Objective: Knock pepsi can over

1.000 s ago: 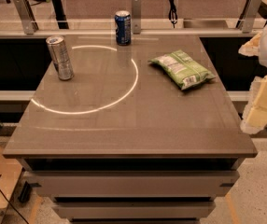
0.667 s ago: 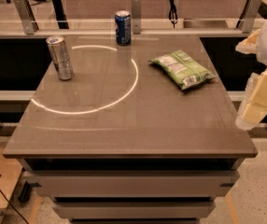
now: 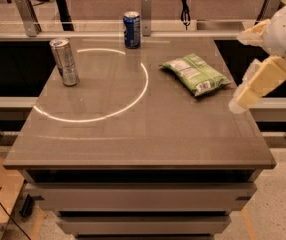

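Note:
The pepsi can (image 3: 131, 29), dark blue with a silver top, stands upright at the far edge of the table (image 3: 133, 139), a little left of its middle. My gripper (image 3: 239, 72) hangs at the table's right edge, just right of a green chip bag, far to the right of the can and nearer the camera. Its two cream fingers (image 3: 260, 81) stand apart and hold nothing.
A taller, slimmer silver can (image 3: 64, 62) stands upright at the table's left side. A green chip bag (image 3: 195, 73) lies right of centre, between the gripper and the cans. A bright ring of light (image 3: 144, 86) marks the tabletop. Railing posts (image 3: 146, 11) stand behind the table.
My gripper has moved left and a little farther back, coming over the table's right edge near the chip bag. The cans and the bag have not moved.

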Robot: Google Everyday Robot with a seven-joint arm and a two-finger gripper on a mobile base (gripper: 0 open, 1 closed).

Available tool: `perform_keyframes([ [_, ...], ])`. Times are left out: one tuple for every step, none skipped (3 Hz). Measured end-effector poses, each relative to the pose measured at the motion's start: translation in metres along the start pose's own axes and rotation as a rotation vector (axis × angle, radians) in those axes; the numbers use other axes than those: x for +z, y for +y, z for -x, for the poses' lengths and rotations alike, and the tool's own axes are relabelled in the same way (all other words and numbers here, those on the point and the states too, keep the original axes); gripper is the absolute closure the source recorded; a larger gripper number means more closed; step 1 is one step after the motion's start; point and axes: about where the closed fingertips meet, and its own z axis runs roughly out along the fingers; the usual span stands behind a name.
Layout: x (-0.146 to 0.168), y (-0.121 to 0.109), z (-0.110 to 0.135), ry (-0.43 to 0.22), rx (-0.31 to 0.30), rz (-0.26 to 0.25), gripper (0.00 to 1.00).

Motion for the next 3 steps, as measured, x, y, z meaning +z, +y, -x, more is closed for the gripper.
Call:
perform_keyframes([
  [0.002, 0.001, 0.006, -0.022, 0.004, 0.009, 0.0],
  [0.006, 0.002, 0.004, -0.026, 0.026, 0.015, 0.0],
  [0.029, -0.006, 0.008, -0.104, 0.101, 0.01, 0.0],
])
